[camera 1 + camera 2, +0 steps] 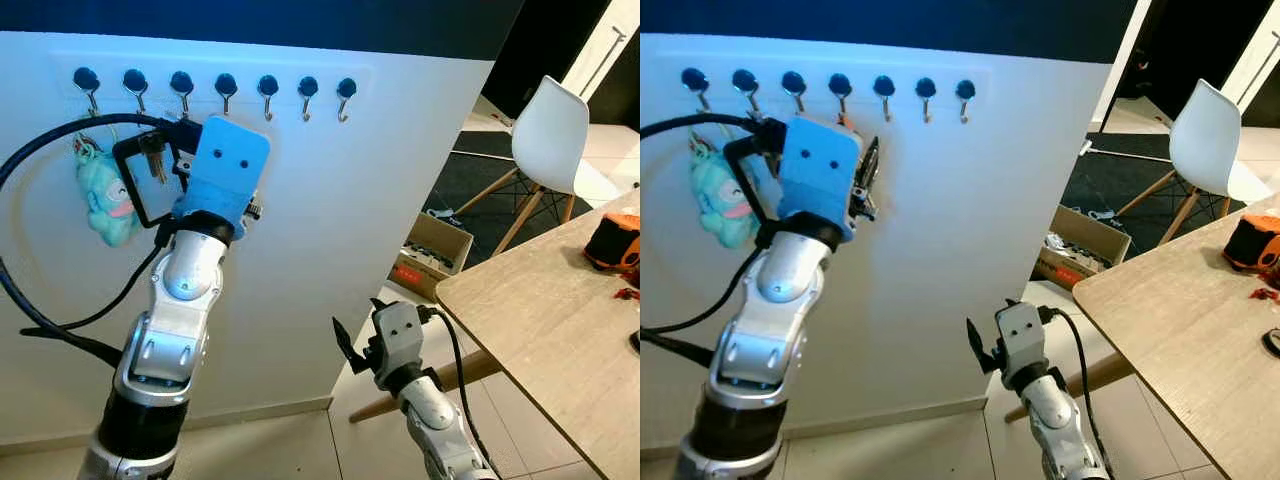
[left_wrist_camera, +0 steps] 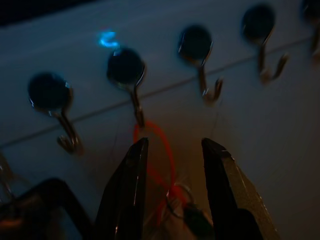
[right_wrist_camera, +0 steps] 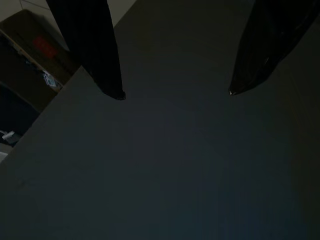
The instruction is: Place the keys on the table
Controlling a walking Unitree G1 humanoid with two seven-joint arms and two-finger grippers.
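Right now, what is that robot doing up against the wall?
It is reaching for keys on a red loop that hangs from one hook in a row of hooks on the white wall. Its left pincer is raised there, its black fingers open on either side of the loop, not yet closed on it. A turquoise plush keychain hangs from a hook further left. The right pincer hangs low and open, idle. The wooden table waits to the right.

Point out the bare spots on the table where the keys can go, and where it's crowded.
The table is bare across its near corner and middle, from the edge facing the wall inward. It is crowded at the far right: an orange and black object with small bits below it along that edge.
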